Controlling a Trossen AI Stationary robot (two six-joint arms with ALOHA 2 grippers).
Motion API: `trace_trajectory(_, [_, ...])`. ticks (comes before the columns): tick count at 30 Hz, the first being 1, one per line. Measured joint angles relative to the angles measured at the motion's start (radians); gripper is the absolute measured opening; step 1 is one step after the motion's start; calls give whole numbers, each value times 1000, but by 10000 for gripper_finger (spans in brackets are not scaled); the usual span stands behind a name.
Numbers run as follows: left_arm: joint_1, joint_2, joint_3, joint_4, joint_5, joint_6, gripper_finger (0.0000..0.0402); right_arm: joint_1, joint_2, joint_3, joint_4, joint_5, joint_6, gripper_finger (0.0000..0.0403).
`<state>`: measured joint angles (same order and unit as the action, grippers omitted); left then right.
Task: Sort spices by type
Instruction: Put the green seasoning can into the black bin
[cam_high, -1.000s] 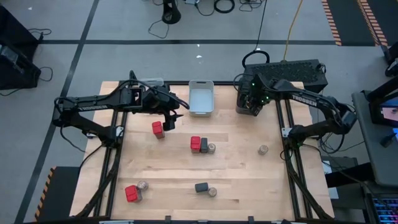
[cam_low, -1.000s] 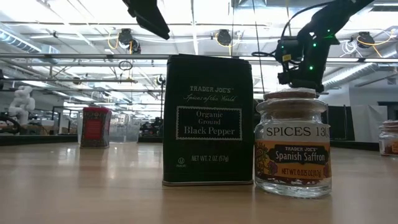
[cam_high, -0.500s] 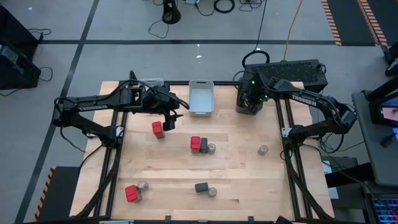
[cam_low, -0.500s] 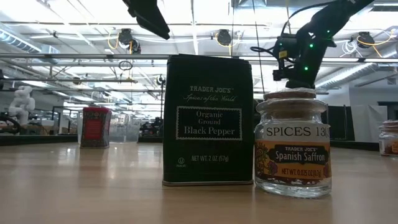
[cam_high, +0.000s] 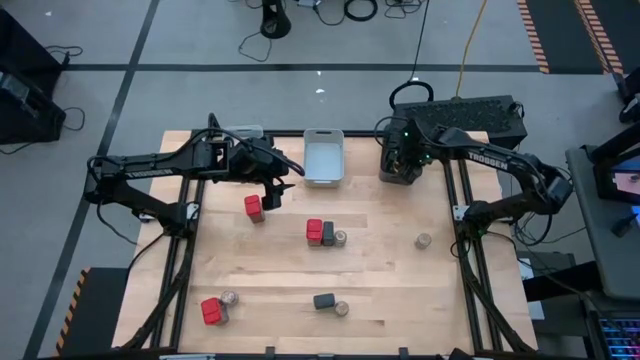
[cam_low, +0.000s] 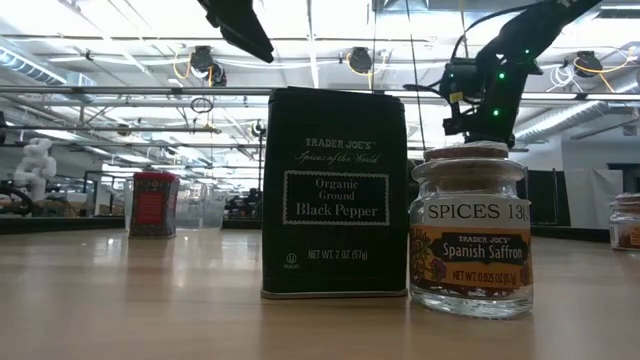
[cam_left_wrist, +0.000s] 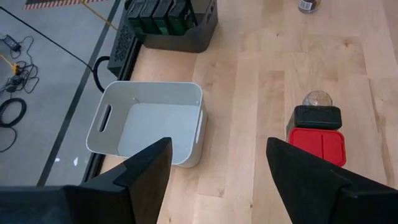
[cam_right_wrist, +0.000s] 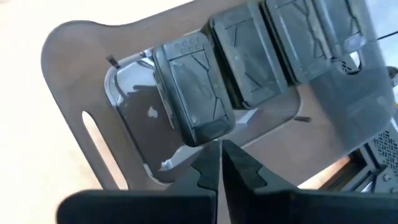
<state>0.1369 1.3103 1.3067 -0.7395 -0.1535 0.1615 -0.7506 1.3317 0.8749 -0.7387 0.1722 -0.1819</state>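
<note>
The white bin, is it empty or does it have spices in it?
Empty. The left wrist view looks down into the white bin and shows only its bare floor. The high view shows the same.
</note>
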Motion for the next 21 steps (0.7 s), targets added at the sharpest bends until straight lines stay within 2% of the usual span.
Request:
trace_trajectory(9, [0, 0, 0, -1, 0, 1, 268, 0, 67, 0, 42, -6, -30, 0])
trace_trajectory(13, [0, 0, 0, -2, 0, 1, 268, 0, 76, 0, 66, 84, -45, 0])
trace_trajectory(16, [0, 0, 0, -4, 0, 1, 268, -1, 66, 0, 46, 113, -56, 0])
trace_trajectory(19, [0, 0, 0, -4, 0, 2, 268, 0, 44, 0, 12, 106, -43, 0])
trace_trajectory(21, [0, 0, 0, -4, 0, 2, 268, 0, 30, 0, -16, 53, -22, 0])
